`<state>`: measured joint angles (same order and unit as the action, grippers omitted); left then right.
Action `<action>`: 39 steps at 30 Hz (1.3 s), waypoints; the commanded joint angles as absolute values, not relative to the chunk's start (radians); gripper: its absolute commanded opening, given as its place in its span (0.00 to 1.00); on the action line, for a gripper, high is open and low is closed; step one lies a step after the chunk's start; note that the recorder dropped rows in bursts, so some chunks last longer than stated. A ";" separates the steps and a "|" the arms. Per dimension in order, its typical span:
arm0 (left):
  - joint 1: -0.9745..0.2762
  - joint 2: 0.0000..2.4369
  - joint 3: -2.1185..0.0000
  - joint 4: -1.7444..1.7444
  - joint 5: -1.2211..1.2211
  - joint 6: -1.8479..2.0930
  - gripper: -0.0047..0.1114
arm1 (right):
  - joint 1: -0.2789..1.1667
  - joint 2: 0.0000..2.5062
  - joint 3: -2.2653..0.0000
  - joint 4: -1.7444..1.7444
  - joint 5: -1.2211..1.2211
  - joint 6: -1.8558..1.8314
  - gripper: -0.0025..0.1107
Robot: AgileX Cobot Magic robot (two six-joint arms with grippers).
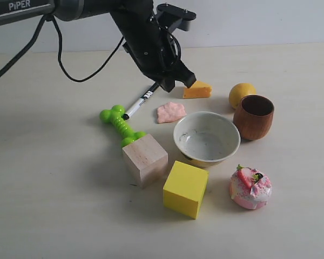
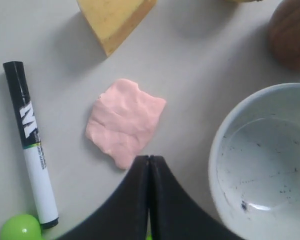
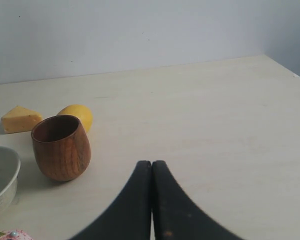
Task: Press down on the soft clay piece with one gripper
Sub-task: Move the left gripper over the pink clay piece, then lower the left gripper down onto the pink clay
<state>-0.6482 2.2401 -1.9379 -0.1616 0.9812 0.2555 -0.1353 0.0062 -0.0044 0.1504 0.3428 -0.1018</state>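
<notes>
The soft clay piece lies flat on the table, between the black-and-white marker on its left and the white bowl on its right. The cheese wedge lies just beyond it. The left tool hangs above the clay with its jaws pressed together, gripping nothing. Shut like that, they probably serve as one blunt tip for pushing down. In the wrist view the tip sits over the clay's edge, so a centred press may need a small shift. The right tool, jaws likewise together and empty, faces bare table to the right of the wooden cup.
</notes>
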 commanded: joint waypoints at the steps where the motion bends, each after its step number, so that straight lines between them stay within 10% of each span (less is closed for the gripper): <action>1: -0.650 2.244 -1.945 -0.156 0.923 0.226 0.04 | -0.133 0.000 0.000 0.150 0.336 -0.103 0.02; 39: -0.667 2.284 -1.945 -0.160 0.850 0.229 0.04 | -0.133 0.000 0.000 0.150 0.336 -0.103 0.02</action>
